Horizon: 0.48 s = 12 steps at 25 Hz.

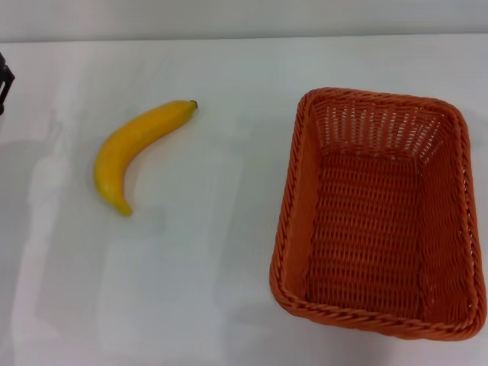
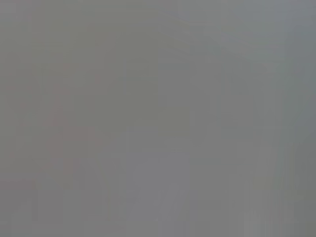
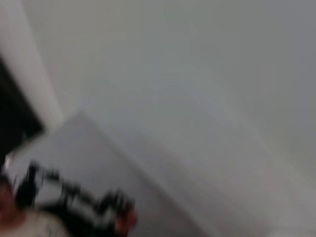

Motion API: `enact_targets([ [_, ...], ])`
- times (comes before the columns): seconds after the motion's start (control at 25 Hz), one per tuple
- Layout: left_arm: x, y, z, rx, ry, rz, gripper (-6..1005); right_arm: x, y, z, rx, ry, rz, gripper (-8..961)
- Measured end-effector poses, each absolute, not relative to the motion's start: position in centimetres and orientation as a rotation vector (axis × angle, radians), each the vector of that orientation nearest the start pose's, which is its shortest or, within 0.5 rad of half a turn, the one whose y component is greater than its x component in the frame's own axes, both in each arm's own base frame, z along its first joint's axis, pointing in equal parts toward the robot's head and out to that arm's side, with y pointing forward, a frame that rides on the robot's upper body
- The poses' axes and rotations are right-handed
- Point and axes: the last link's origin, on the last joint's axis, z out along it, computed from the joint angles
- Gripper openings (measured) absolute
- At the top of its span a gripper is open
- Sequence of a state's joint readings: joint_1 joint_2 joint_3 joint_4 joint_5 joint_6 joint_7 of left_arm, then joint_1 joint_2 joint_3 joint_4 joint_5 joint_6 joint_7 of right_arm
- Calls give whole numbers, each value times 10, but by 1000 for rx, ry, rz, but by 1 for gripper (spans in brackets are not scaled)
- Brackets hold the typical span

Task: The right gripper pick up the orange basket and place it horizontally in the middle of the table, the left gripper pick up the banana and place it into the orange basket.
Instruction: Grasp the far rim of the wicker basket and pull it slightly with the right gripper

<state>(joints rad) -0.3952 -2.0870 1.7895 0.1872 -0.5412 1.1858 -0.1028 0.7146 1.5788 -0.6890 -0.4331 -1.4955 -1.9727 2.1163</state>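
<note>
Head view is the only one giving you anything useful right now. You've got the orange basket [image 1: 379, 213] sitting on the right side of the table [image 1: 229, 290], upright, open side up and nothing in it, with its long side running away from the robot and not across. The banana [image 1: 137, 149] lies well apart from it on the left, flat on the white top, dark stem tip pointing toward the far edge and a bit right.

Neither arm is over the work. There's a small black bit at the far left edge of the head view [image 1: 4, 82], which could be part of the left gripper, but I can't tell for sure, and I can't tell how its pincer stands. The right gripper isn't showing anywhere, so no call on its pincer either. Nothing is being held as far as you can see.

Left wrist view is just flat grey, and the right wrist view is a blur of wall and some dark clutter, so no help.

My read: you're at the very start, basket step not begun. Next move needs the right gripper to come in over the basket rim, grab a wall, then turn it crosswise toward the middle, leaving the banana untouched.
</note>
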Motion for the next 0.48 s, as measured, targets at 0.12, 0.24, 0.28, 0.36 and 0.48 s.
enact_targets([
  [0.12,-342,333,24,-1381,-512,-684,893,179,376,198,-2871,1158,1070,707],
  [0.24,-341,334,22,-1397,-508,-684,893,172,381,192,-2927,1171,929,707],
  [0.28,-340,334,21,-1401,-508,-683,893,168,383,189,-2949,1170,854,707],
  [0.36,-340,335,20,-1407,-509,-682,892,162,387,183,-2980,1163,735,707],
  [0.48,-338,337,20,-1410,-507,-686,892,155,391,174,-3019,1145,581,707],
])
